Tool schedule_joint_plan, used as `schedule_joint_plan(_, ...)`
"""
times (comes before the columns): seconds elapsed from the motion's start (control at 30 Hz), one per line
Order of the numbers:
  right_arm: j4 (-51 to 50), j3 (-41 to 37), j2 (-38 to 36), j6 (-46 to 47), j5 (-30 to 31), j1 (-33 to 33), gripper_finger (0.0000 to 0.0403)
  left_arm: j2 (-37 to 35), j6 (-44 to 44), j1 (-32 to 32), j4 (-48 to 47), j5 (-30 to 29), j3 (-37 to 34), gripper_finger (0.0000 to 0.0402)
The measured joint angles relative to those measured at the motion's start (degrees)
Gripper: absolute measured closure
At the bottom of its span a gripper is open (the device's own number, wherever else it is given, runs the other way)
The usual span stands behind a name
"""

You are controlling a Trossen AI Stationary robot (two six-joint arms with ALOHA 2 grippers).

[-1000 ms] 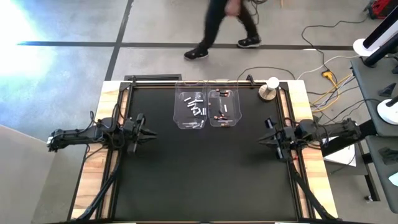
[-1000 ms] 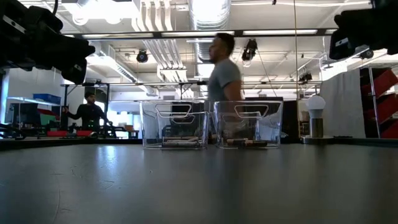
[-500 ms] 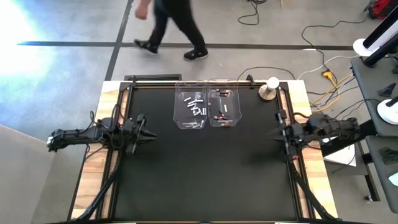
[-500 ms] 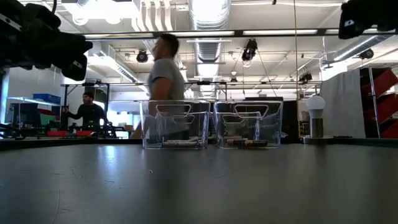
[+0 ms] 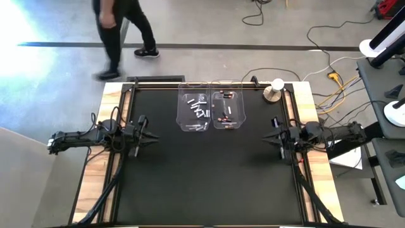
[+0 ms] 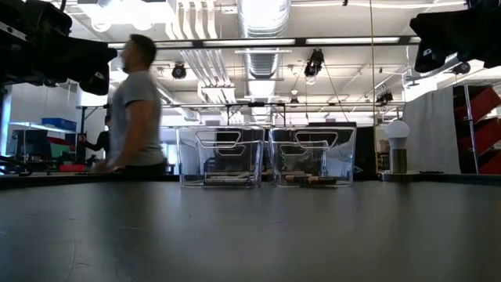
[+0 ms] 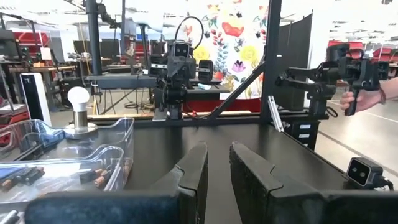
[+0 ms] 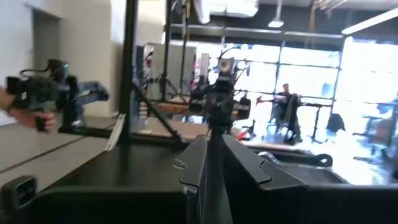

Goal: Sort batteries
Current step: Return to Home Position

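A: What has changed over the last second?

B: Nearest first. I see no loose cell on the black table mat [image 5: 202, 183]. The dark two-finger left gripper [image 5: 150, 135] hangs over the mat's left side, exactly where it was. Its fingers are a narrow slot apart and hold nothing. The dark two-finger right gripper [image 5: 268, 139] drew back toward the right edge half a second ago. It now sits out again at about its earlier spot, with a slim gap between the fingers, empty.

A: What does that mean for the sort?

B: My judgement is that the sorting looks finished. Both arms are well apart from the bins, and the right one seems to be settling into its park rather than reaching.

A: Where are the batteries?

B: They have not moved. The small silvery-white batteries [image 5: 200, 109] lie in the left clear plastic bin [image 5: 180, 114]. The dark batteries with reddish ends [image 5: 223, 118] lie in the right clear plastic bin [image 5: 243, 114]. The bins stand side by side at the mat's far middle.

A: Heading and long axis?

B: All lie flat, with their long axes level with the bin floors. The white ones slant at mixed angles with no shared heading. The dark ones run mostly crosswise, left to right. The white cells are too small to tell one end from the other, but the dark ones show their reddish ends.

A: And beyond the bins?

B: The round silver-and-white knob object [image 5: 274, 92] stands at the far right corner, unchanged. A person [image 5: 120, 25] on the floor behind has walked across from right to left.
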Motion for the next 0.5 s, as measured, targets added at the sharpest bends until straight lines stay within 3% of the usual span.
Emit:
schedule_joint_plan(0.3, 2.77, -0.04, -0.2, -2.58, 0.15, -6.57, 0.0365, -0.03, -0.66, -0.02, 0.54, 0.0, 0.0, 0.0353)
schedule_joint_plan(0.5, 2.38, -0.04, 0.84, -1.49, -3.92, -9.48, 0.0365, -0.05, -0.65, -0.02, 0.78, 0.02, 0.0, 0.0353)
